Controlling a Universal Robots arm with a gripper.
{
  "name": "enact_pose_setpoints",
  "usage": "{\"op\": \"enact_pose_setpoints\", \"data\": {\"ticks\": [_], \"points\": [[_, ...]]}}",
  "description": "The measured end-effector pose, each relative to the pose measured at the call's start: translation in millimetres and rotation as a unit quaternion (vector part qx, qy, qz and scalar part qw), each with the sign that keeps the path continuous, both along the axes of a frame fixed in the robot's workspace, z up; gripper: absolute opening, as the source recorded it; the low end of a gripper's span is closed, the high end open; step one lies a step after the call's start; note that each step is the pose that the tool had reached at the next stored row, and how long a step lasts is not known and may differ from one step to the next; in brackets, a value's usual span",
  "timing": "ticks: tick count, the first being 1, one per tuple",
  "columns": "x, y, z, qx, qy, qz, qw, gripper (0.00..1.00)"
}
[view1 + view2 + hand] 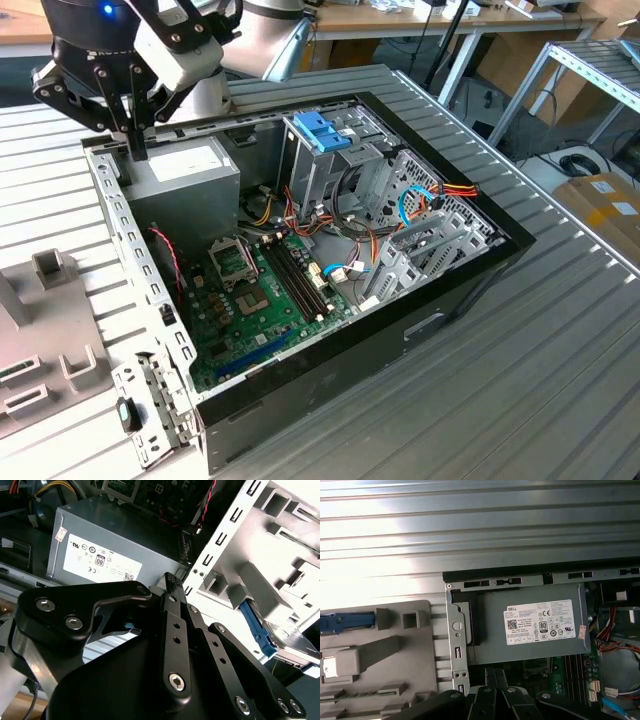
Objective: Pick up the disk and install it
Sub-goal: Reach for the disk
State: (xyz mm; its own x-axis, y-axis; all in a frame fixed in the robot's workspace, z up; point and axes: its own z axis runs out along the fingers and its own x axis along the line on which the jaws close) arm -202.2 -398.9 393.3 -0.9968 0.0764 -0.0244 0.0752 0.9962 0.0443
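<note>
Gripper [135, 140], with its fingers pressed together and holding nothing, hangs at the far corner of the open computer case [380, 350] on the exterior view's left, just above the grey power supply [185, 185]. The disk [260, 630] — blue-edged, silver-faced — sits in the grey holder tray [300, 540] just outside the case wall, apart from the gripper, as the second wrist view shows.

The open computer case [400, 340] is taken obliquely from above in the exterior view; its grey power supply [535, 622] is framed at close range in both wrist views.
</note>
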Motion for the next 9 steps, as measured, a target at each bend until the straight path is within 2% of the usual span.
{"op": "enact_pose_setpoints", "data": {"ticks": [9], "points": [[-3.7,0.0,0.0,0.0000,0.0000,0.000,1.0000,0.11]]}}
